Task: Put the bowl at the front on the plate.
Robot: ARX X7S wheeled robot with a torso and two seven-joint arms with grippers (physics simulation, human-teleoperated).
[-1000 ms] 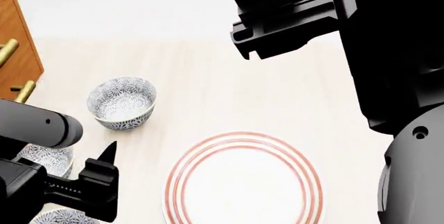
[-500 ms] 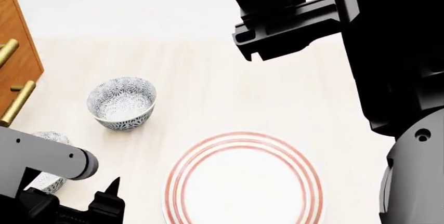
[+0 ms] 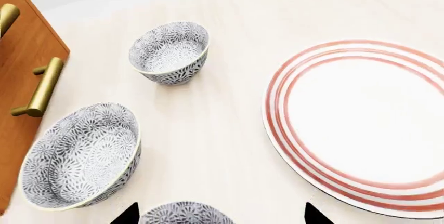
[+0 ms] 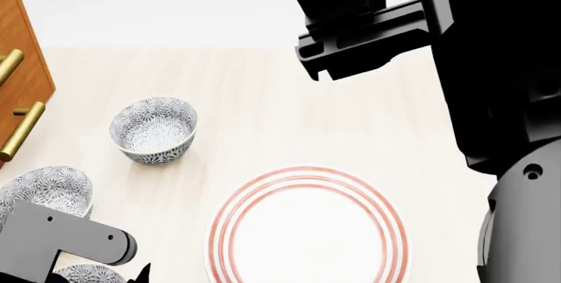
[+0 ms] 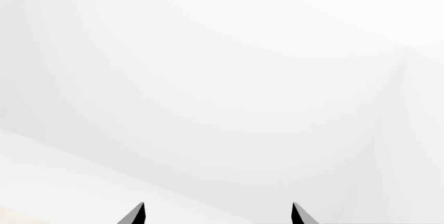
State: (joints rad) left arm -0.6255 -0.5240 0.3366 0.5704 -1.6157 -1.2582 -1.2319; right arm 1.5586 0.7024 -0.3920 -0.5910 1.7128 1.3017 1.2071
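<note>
Three grey-blue floral bowls stand left of the plate [image 4: 307, 227], which is white with red rings. The bowl at the front [image 4: 88, 274] peeks out at the head view's lower edge, partly covered by my left arm [image 4: 70, 237]. In the left wrist view, this bowl [image 3: 184, 213] lies between the spread fingertips of my left gripper [image 3: 218, 214], which is open and not touching it; the plate [image 3: 361, 120] is off to one side. My right gripper [image 5: 218, 213] is open, empty, and raised high [image 4: 351, 27] facing a white wall.
A second bowl [image 4: 44, 194] sits just behind the front one, and a third [image 4: 154, 129] farther back. A wooden cabinet [image 4: 22, 66] with brass handles [image 4: 22, 130] borders the table on the left. The right arm's black body [image 4: 500, 99] fills the right side.
My left arm has drawn back toward the head view's lower edge, uncovering the middle bowl. The right arm barely shifted. The bowls and plate have not moved.
</note>
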